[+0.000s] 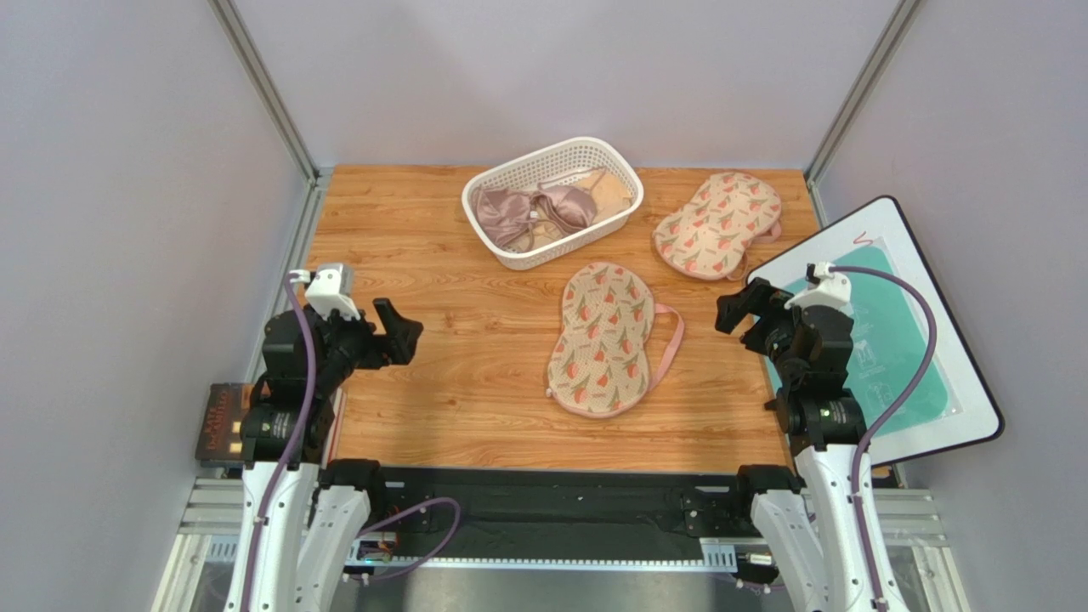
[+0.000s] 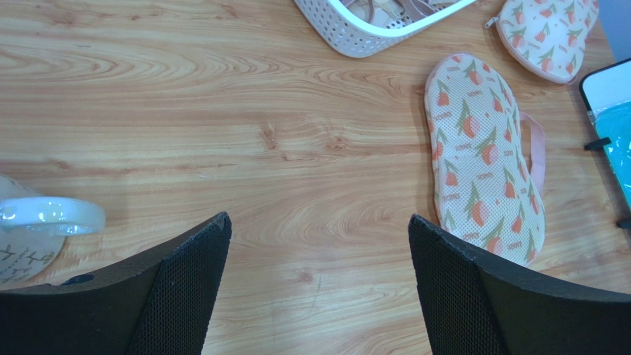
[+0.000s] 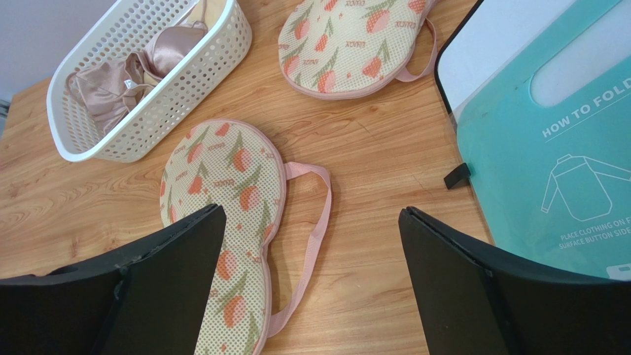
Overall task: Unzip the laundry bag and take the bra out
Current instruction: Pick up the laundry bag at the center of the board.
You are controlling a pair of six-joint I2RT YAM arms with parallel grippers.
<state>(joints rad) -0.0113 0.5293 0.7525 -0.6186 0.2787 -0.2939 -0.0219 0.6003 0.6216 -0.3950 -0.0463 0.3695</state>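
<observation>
Left hand (image 1: pixel 399 329) and right hand (image 1: pixel 741 306), both spread and empty, should pin the centre-frame laundry bag (image 1: pixel 600 342) flat and seek its zip pull.

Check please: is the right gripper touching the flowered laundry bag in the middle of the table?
Apart. The top external view shows bare table between the right gripper and the laundry bag, its pink strap included.

Floral zip bags, two: the laundry bag (image 1: pixel 603 341) and a second floral bag (image 1: pixel 719 225). White perforated basket (image 1: pixel 552 200), one. Bras showing in it, two: one mauve satin bra (image 1: pixel 513 212), one pale beige bra (image 1: pixel 613 193). Teal folding board (image 1: pixel 881 338), one. Pincers, two: left pincer (image 1: pixel 401 329), right pincer (image 1: pixel 740 307).
</observation>
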